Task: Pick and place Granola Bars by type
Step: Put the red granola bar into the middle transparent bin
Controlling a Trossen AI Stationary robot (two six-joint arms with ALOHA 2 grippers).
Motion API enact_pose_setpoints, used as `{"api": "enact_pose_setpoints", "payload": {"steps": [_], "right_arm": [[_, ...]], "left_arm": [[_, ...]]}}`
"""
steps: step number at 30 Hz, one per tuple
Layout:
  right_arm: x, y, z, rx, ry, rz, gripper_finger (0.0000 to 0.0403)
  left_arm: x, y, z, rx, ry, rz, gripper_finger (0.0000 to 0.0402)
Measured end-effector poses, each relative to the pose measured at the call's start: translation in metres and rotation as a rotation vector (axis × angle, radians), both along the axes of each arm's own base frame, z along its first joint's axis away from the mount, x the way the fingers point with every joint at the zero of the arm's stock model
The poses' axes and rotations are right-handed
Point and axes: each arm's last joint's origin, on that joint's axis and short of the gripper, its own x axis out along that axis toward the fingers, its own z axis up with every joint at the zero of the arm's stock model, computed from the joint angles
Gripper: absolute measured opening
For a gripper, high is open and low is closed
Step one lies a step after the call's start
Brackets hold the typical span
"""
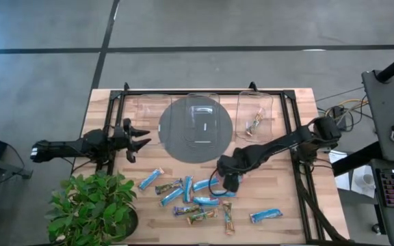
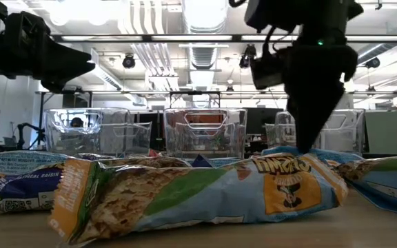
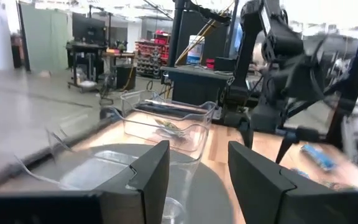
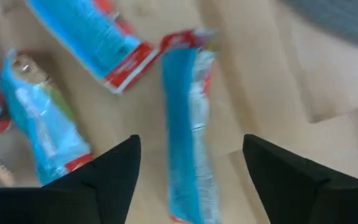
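The step in hand looked like a pick: the right gripper (image 1: 228, 183) hung just above the scattered granola bars (image 1: 195, 198) at the near side of the wooden table (image 1: 299, 205), its jaws spread wide with nothing between them. In the right wrist view a blue bar (image 4: 188, 134) lay lengthwise in the gap between the two dark fingers (image 4: 104, 177), not yet touched. The next move, as I judged it, called for a straight drop and a close across the bar's narrow width — its neighbours lay close, so a skewed descent could catch a second wrapper.

The bars were flat, slim and foil-wrapped, crinkled at the sealed ends; some shiny blue, others brown and gold. One bar (image 1: 257, 123) already lay in the right-hand clear bin (image 1: 254, 102) at the far edge. The bins were thin, glossy plastic, see-through, standing on and beside a round grey mat (image 1: 195, 128).

The left gripper (image 1: 137, 140) waited by the mat's left edge, jaws open and empty, near a leafy potted plant (image 1: 94, 201).
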Motion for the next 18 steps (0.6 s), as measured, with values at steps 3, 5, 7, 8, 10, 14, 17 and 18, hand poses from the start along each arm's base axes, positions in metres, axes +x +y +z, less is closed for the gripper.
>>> {"api": "enact_pose_setpoints", "payload": {"steps": [3, 5, 7, 8, 10, 14, 17, 18], "right_arm": [[-0.004, -0.002, -0.015, 0.022, 0.032, 0.000, 0.0260], [-0.004, -0.002, -0.023, 0.019, 0.029, -0.005, 0.0243], [-0.003, -0.004, -0.026, 0.011, 0.037, -0.022, 0.0220], [-0.002, -0.006, -0.029, 0.014, 0.047, -0.029, 0.0205], [0.000, -0.007, -0.027, 0.017, 0.053, -0.035, 0.0169], [0.016, -0.008, -0.008, 0.048, -0.047, -0.040, 0.0082], [0.023, -0.008, 0.026, 0.073, -0.146, -0.040, 0.0032], [0.028, -0.007, 0.038, 0.085, -0.197, -0.045, 0.0024]], "left_arm": [[0.000, 0.000, 0.003, -0.163, -0.077, -0.013, 0.0147], [-0.001, 0.000, 0.008, -0.313, -0.165, -0.032, 0.0147], [-0.002, 0.000, 0.013, -0.458, -0.248, -0.059, 0.0147], [-0.002, 0.000, 0.015, -0.516, -0.283, -0.071, 0.0147], [-0.003, 0.000, 0.018, -0.587, -0.326, -0.087, 0.0147], [-0.003, 0.001, 0.021, -0.626, -0.377, -0.072, 0.0147], [-0.004, 0.001, 0.022, -0.631, -0.395, -0.069, 0.0147], [-0.004, 0.001, 0.023, -0.632, -0.408, -0.068, 0.0147]]}}
